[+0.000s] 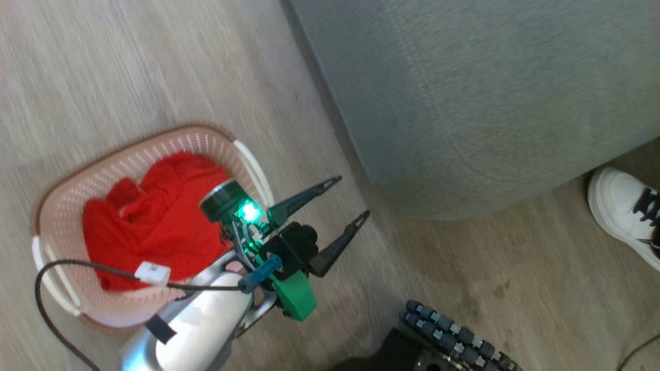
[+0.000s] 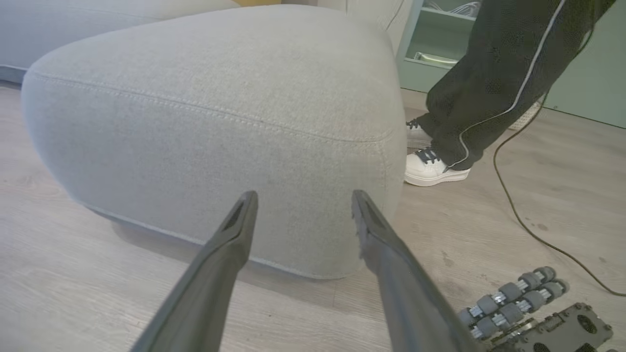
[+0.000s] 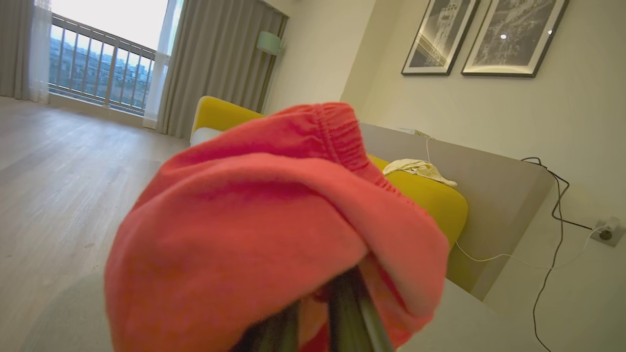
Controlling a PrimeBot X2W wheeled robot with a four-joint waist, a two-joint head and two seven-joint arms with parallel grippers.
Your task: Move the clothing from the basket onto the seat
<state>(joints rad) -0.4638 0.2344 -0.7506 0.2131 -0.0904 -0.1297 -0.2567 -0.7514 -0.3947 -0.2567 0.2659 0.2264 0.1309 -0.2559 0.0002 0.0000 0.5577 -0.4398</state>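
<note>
Head view, left to right:
- basket (image 1: pixel 61 216) at 8 o'clock, on the wood floor (image 1: pixel 129 67).
- garment 1 (image 1: pixel 154 221) lies crumpled in the basket, all of it inside the rim.
- My left forearm crosses the basket's 4 o'clock corner.
- left gripper (image 1: pixel 352 196) is over bare floor between basket and seat. Its 2 fingers are spread wide and hold nothing, tips aimed at 2 o'clock toward the seat.
- seat (image 1: pixel 490 103) spans 12 to 3 o'clock, well apart from the basket. The part I can see has no clothing on it.
- My base rollers (image 1: pixel 456 335) at 5 o'clock.
- A person's white shoe (image 1: pixel 621 211) at 3 o'clock, on the floor just beside the seat's edge.

Left wrist view: left gripper (image 2: pixel 303 194) points straight at the seat's (image 2: pixel 220 122) rounded corner, with the stitched seam across it. Fingers apart, not touching the fabric. The shoe (image 2: pixel 433 168) and a dark trouser leg (image 2: pixel 494 73) at 2 o'clock.

Right wrist view: right gripper (image 3: pixel 315 318) at 6 o'clock, its 2 fingers close together and pinching garment 2 (image 3: pixel 274 220). The cloth is bunched over the tips and hides them. It hangs off the fingers, clear of the floor. A yellow sofa (image 3: pixel 430 195) is behind it at 3 o'clock. Can't tell from this view where it sits relative to the seat.
</note>
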